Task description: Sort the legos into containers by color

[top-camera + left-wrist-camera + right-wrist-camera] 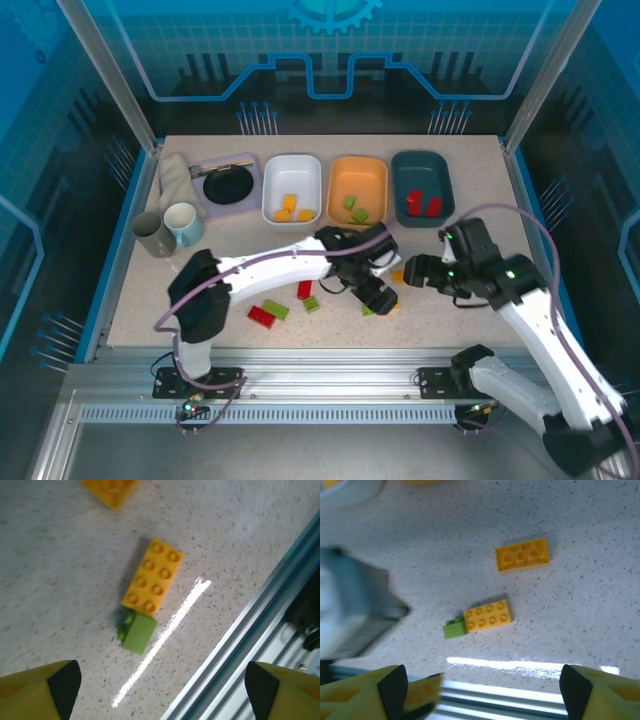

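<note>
Left gripper, jaws wide and empty, should straddle the yellow-orange eight-stud plastic brick, clear of the small light-green brick touching its end

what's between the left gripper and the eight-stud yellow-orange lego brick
Left wrist view: a small light green plastic lego brick against the yellow-orange brick's near end; otherwise bare speckled table up to the left gripper.

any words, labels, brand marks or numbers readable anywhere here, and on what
None can be read.
Studs of the yellow brick: any embossed mark is too blurred to read.
White tub, orange tub, teal tub: no label seen.
Backdrop gear graphic: a sign without letters.
</note>
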Robot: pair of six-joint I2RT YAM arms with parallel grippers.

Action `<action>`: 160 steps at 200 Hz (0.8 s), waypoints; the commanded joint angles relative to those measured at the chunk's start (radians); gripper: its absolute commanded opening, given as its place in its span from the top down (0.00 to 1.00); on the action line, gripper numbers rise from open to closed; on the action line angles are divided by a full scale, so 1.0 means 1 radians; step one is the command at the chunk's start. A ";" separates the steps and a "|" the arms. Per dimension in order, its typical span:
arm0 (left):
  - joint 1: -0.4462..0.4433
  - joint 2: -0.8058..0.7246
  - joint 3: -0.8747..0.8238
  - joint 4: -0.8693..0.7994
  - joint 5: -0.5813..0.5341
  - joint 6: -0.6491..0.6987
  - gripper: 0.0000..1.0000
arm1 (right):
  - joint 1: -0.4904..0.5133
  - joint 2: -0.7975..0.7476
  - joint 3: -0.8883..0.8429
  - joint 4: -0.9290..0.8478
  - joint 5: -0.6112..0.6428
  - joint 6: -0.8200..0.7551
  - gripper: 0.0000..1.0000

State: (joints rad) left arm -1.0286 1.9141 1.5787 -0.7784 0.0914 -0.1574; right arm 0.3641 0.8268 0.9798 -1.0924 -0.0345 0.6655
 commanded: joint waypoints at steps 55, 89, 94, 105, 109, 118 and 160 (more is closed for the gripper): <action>-0.040 0.257 0.211 -0.094 -0.154 0.140 0.21 | -0.113 -0.242 0.058 -0.127 -0.113 0.034 0.14; -0.042 0.319 0.237 -0.093 -0.195 0.131 0.30 | -0.113 -0.281 0.061 -0.120 -0.113 0.050 0.14; -0.042 0.326 0.242 -0.091 -0.196 0.131 0.32 | -0.115 -0.282 0.057 -0.119 -0.116 0.050 0.14; -0.043 0.348 0.254 -0.094 -0.196 0.132 0.33 | -0.114 -0.283 0.045 -0.121 -0.117 0.049 0.14; -0.044 0.356 0.262 -0.097 -0.193 0.133 0.33 | -0.114 -0.285 0.043 -0.121 -0.117 0.049 0.14; -0.046 0.374 0.276 -0.106 -0.196 0.133 0.34 | -0.114 -0.287 0.038 -0.117 -0.118 0.049 0.14; -0.055 0.407 0.288 -0.107 -0.209 0.118 0.44 | -0.114 -0.271 0.033 -0.103 -0.120 0.043 0.14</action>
State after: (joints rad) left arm -1.0733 2.2898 1.8393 -0.8555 -0.1013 -0.0448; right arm 0.2668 0.5526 1.0225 -1.1934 -0.1364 0.7036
